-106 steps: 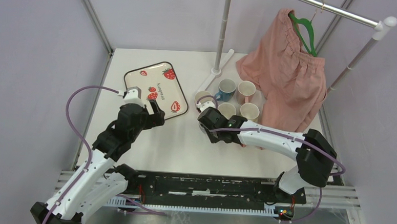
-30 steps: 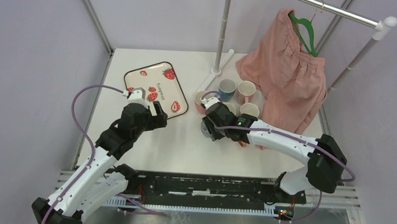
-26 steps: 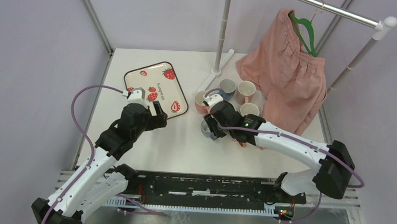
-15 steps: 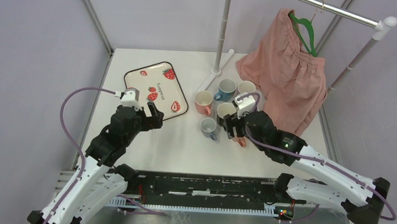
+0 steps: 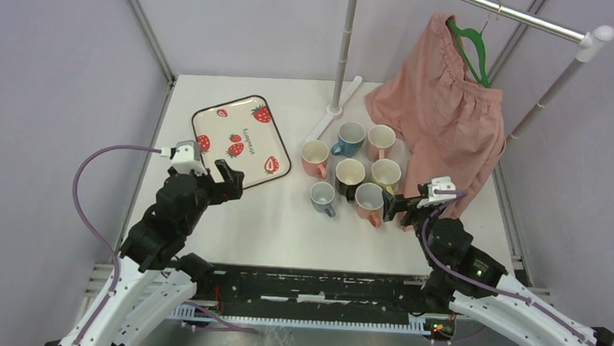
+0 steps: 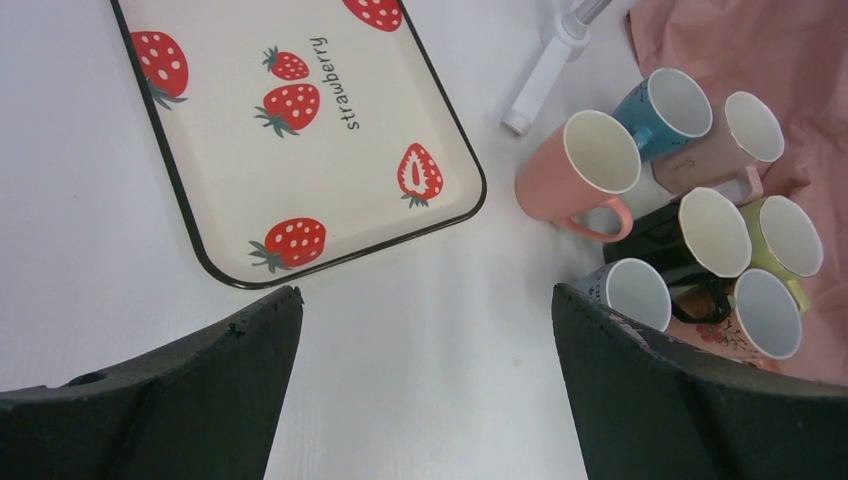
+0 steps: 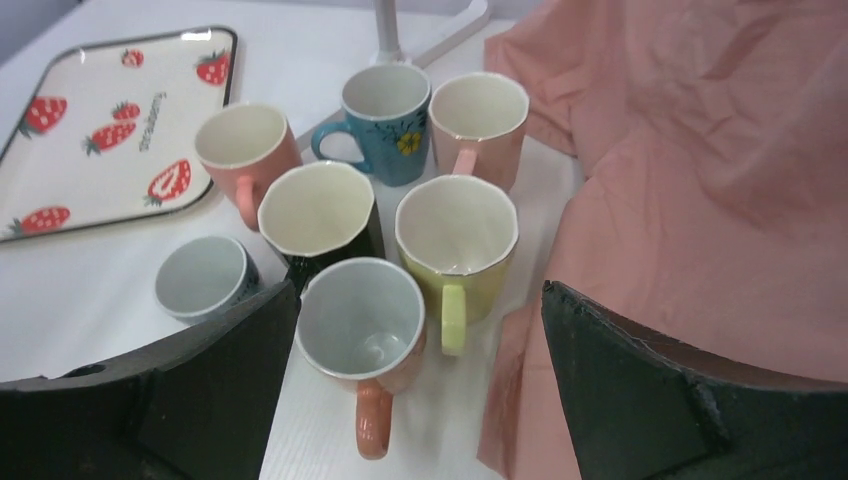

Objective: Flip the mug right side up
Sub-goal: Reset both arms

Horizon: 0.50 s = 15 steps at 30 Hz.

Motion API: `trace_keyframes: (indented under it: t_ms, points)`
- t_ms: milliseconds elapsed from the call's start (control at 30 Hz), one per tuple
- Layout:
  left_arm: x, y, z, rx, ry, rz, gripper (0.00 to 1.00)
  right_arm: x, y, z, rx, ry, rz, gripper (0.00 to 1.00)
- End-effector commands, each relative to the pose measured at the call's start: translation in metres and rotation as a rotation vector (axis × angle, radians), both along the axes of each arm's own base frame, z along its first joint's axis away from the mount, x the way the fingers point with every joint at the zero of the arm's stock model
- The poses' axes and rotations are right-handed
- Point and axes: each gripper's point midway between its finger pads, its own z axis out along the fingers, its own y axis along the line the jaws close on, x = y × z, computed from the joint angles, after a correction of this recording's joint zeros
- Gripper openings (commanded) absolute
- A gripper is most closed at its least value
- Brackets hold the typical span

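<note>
Pink cloth (image 5: 442,109) hides the far-right table (image 5: 285,227), strawberry tray (image 6: 300,130) is cropped in both wrist views, left gripper (image 5: 228,181) and right gripper (image 5: 401,211) gape empty, small grey mug (image 5: 322,196) stands upright near-left of the mug cluster (image 5: 350,174), finger-clipped in wrist views.

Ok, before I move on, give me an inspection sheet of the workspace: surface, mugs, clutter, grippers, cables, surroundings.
Surface: white table, no spills seen.
Job's things: seven mugs in one cluster, all standing mouth up; none upside down.
Clutter: strawberry tray, nothing on it, left of the mugs.
Grippers: left gripper open, holding nothing, over bare table by the tray; right gripper open, holding nothing, at the near side of the cluster.
Cables: purple cables, one off each wrist, apart from the mugs.
Surroundings: pink garment on a green hanger on a rack; its hem lies on the table beside the cluster.
</note>
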Motion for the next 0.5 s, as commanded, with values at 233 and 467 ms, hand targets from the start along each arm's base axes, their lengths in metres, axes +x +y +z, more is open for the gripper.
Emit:
trace_keyframes:
  t_ms: [233,467]
  points:
    - [-0.002,0.012,0.016,0.004,-0.071,0.042,1.0,-0.005,-0.049,0.029,0.131,-0.157,-0.172,0.98]
    - [-0.002,0.012,0.016,0.005,-0.075,0.04,1.0,-0.005,-0.051,0.026,0.079,-0.164,-0.165,0.98]
